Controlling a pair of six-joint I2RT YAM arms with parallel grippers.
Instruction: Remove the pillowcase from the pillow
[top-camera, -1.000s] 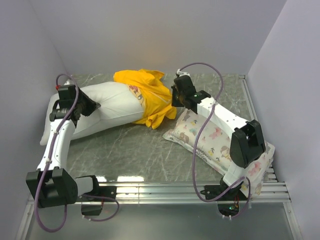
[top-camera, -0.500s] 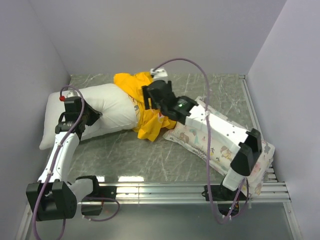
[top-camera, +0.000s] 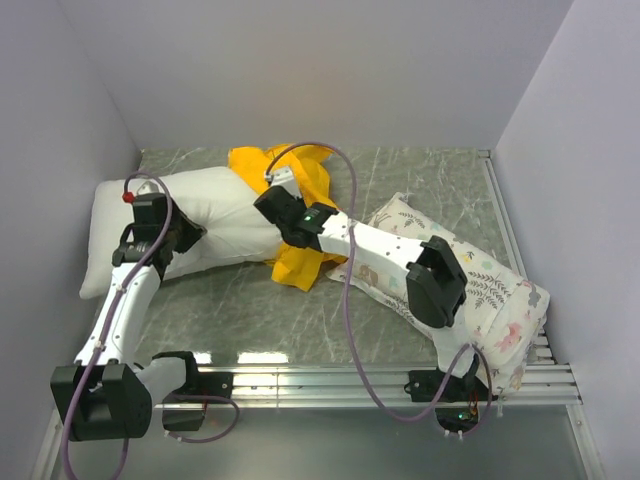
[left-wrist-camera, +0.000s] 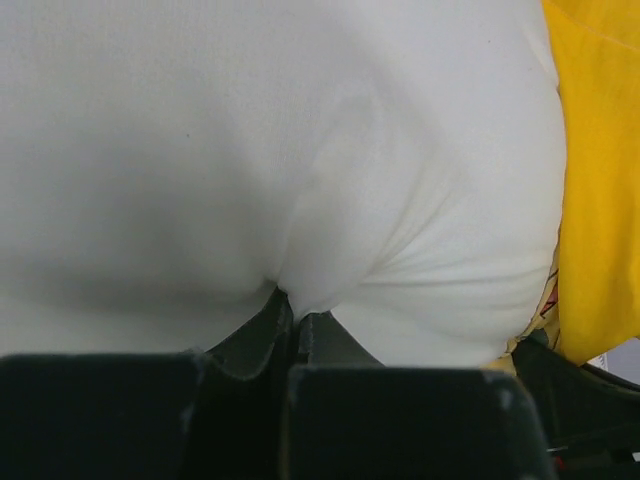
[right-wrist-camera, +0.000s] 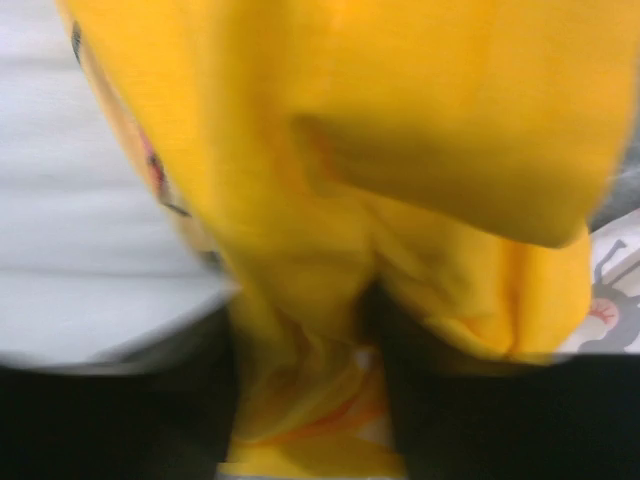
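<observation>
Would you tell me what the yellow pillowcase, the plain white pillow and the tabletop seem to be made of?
Yellow pillowcase: thin matte cloth, likely cotton; it bunches. Plain white pillow: smooth matte fabric over soft filling; it puckers. Tabletop: hard, glossy, marble-patterned, perhaps laminate; it mirrors light.

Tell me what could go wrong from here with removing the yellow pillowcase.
The left hand pinches only a small fold of the pillow; under a pull it may slip, and the pillow would follow the pillowcase.
The right hand has bunched yellow cloth between its fingers, but that view is blurred; it may hold too few layers.
The right arm crosses above the printed pillow and might drag it.
</observation>
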